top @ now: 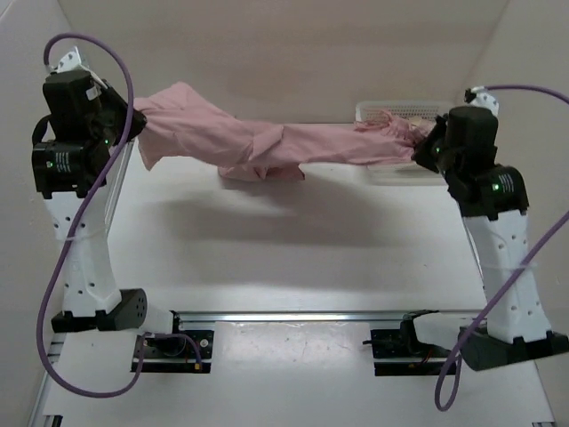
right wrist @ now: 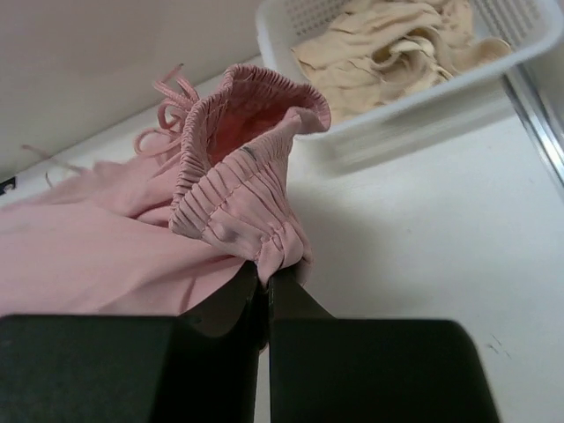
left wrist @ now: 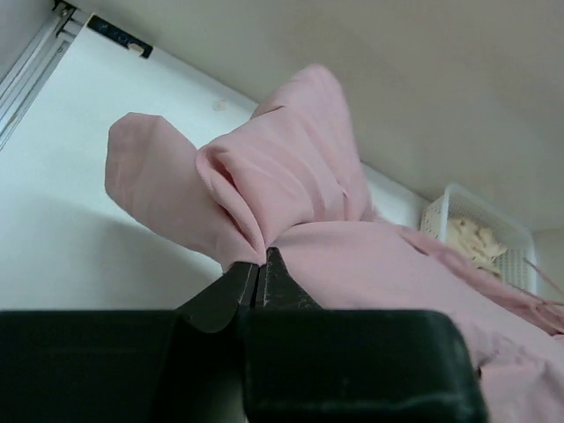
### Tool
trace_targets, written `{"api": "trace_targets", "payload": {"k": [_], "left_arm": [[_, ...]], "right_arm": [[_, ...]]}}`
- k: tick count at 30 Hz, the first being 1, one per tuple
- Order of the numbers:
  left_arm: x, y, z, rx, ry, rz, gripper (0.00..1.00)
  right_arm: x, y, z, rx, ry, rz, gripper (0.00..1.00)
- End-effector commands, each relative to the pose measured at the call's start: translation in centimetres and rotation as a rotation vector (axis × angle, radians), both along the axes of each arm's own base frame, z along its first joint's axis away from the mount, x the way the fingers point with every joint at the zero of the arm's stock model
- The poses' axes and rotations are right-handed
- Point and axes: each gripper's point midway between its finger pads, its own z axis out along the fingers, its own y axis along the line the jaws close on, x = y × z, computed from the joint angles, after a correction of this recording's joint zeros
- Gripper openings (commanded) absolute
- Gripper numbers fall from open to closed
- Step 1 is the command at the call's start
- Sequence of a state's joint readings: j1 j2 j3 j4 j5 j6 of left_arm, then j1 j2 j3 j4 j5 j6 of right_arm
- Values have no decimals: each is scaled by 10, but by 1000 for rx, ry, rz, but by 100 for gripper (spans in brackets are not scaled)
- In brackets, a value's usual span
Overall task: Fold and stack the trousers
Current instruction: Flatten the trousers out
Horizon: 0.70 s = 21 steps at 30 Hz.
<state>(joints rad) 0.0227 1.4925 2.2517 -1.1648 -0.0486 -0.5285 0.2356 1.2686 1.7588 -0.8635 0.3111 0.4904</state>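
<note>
The dusty-pink trousers (top: 284, 142) hang stretched in the air between my two arms, sagging in the middle just above the table. My left gripper (top: 133, 120) is shut on the leg end at the far left; in the left wrist view (left wrist: 262, 257) the fabric (left wrist: 282, 167) bunches out of the closed jaws. My right gripper (top: 425, 147) is shut on the gathered elastic waist at the far right; in the right wrist view (right wrist: 267, 269) the ruffled waistband (right wrist: 238, 167) and drawstring (right wrist: 172, 97) stand above the jaws.
A white basket (top: 373, 112) sits at the back right, behind the right gripper; it holds a beige-cream garment (right wrist: 388, 44). Beige walls close in the table at the back and sides. A rail (top: 293, 316) runs along the near edge between the arm bases.
</note>
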Motion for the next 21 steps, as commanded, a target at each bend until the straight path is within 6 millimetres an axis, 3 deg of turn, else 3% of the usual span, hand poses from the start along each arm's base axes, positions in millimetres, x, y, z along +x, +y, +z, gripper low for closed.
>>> {"api": "trace_targets", "payload": {"k": [1, 2, 3, 4, 5, 6, 7, 8, 10, 11, 12, 13, 14, 15, 16, 17, 18, 19, 20, 21], "left_arm": [[17, -2, -90, 50, 274, -62, 10], [40, -8, -101, 47, 274, -82, 10], [55, -8, -112, 46, 289, -83, 20], [72, -13, -110, 39, 269, -88, 33], [102, -15, -146, 29, 348, -101, 53], [111, -18, -159, 18, 397, -115, 71], [115, -20, -168, 17, 452, -138, 77], [118, -24, -141, 37, 401, -157, 83], [110, -27, -144, 44, 404, -155, 90], [98, -26, -173, 63, 479, -151, 100], [78, -23, -145, 75, 400, -135, 100], [69, -21, -147, 81, 393, -125, 100], [57, -11, -175, 74, 454, -105, 99], [38, -6, -168, 73, 434, -94, 82], [28, -5, -179, 64, 456, -94, 65], [19, -4, -191, 37, 482, -82, 40], [4, -5, -228, 19, 565, -75, 19], [-6, -4, -235, -6, 563, -64, 10], [-11, -8, -250, -29, 585, -71, 10], [-23, -11, -283, -78, 658, -68, 10]], "right_arm": [[-16, -25, -59, -88, 162, -99, 0], [-19, -25, -73, -80, 201, -110, 0], [-21, -31, -94, -90, 251, -138, 0], [-16, -30, -102, -85, 261, -143, 0], [-11, -32, -113, -82, 281, -158, 0], [-5, -30, -124, -92, 316, -158, 0], [0, -29, -126, -86, 324, -163, 0], [-2, -28, -128, -87, 346, -156, 0], [-5, -26, -131, -84, 361, -147, 0], [-7, -27, -139, -90, 381, -147, 0], [-10, -28, -141, -91, 385, -147, 0], [-14, -29, -148, -102, 399, -142, 0], [-15, -27, -154, -101, 414, -135, 0], [-17, -28, -158, -104, 426, -134, 0], [-18, -25, -166, -96, 442, -120, 0], [-20, -23, -170, -94, 454, -113, 0], [-22, -22, -174, -91, 466, -106, 0], [-24, -23, -179, -91, 469, -106, 0], [-23, -20, -182, -83, 473, -95, 0], [-25, -19, -185, -80, 483, -88, 0]]}}
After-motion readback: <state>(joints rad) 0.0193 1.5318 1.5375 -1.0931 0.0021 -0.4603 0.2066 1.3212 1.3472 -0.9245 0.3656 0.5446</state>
